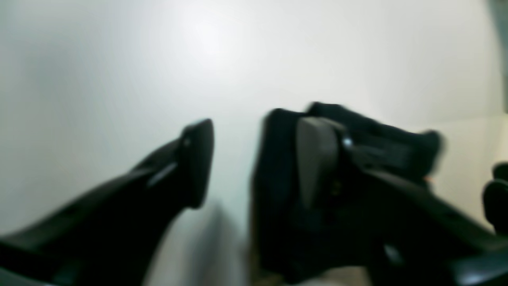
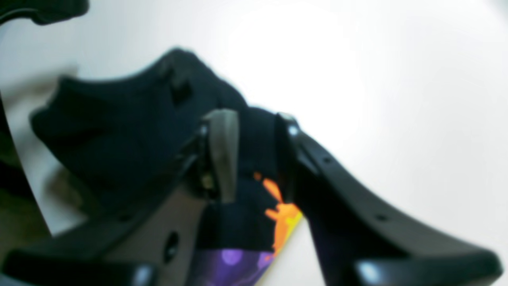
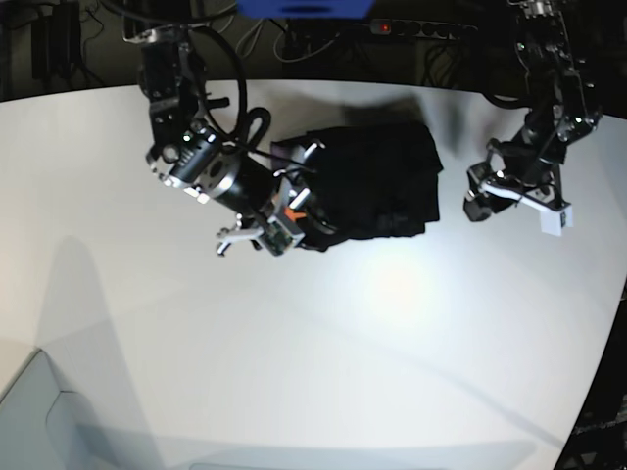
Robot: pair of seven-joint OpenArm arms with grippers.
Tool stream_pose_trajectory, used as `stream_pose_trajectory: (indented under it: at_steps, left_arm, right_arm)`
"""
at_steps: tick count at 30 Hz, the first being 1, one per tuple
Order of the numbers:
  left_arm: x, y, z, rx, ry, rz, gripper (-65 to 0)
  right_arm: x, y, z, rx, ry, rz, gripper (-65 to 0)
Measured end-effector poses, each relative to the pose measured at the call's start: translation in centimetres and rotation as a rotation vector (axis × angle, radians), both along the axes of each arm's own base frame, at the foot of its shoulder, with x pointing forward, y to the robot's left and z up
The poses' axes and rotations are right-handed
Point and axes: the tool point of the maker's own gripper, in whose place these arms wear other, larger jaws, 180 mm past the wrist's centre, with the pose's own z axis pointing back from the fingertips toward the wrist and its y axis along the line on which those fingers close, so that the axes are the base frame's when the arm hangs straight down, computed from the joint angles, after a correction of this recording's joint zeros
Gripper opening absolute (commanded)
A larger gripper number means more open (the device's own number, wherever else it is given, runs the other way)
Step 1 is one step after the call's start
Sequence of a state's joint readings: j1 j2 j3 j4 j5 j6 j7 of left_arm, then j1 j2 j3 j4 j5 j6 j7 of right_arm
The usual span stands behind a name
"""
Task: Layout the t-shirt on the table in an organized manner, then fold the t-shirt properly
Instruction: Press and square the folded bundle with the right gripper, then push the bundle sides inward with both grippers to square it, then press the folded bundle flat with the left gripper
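t-shirt bunched at the far middle of the table, both grippers with parted jaws

you had the t-shirt point(image 3: 377, 181) lying as a compact black heap on the white table point(image 3: 392, 333), toward its far edge and near the middle in the base view. it did not look spread flat; the cloth was doubled over in soft folds.

your right gripper point(image 2: 254, 131) sat at the heap's edge, on the left of the base view. in its wrist view the 2 jaws stood partly apart with a band of black cloth between them, and an orange patch and a bit of purple print showed just below. the picture was blurred, so you could not tell whether the jaws pressed the cloth or merely straddled it.

your left gripper point(image 1: 254, 159) was well off to the side of the heap in the base view point(image 3: 509, 186), on that view's right, apart from the shirt. its wrist view showed the jaws spread wide with bare white table in the gap. a dark blurred mass lay behind 1 finger point(image 1: 317, 155); you could not tell what it was. nothing sat between those jaws.
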State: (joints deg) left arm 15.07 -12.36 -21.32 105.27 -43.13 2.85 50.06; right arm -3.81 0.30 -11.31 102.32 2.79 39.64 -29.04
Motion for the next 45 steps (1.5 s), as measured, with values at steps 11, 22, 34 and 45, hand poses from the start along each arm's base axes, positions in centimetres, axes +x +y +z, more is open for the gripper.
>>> stream_pose_trajectory:
  at_steps: [11, 22, 34, 45]
  left_arm:
    - [-1.4, -2.1, -1.7, -0.149, 0.051, -0.009, -11.6]
    - [-0.9, -7.2, -5.0, -0.233, 0.149, -0.124, -11.5]
    - [1.0, -6.8, -7.3, -0.257, 0.172, -0.106, -12.1]
    - [2.7, -11.9, -8.5, 0.047, 0.2, -0.387, -65.0]
  right_arm:
    - [0.3, -3.2, 1.1, -0.031, -0.027, -0.088, -33.5]
    - [0.6, -5.0, 0.3, -0.07, 0.001, -0.137, -33.5]
    - [0.8, -7.1, 0.2, -0.081, -0.002, -0.182, -33.5]
    - [2.0, -14.6, 2.2, -0.122, -0.058, -0.394, -33.6]
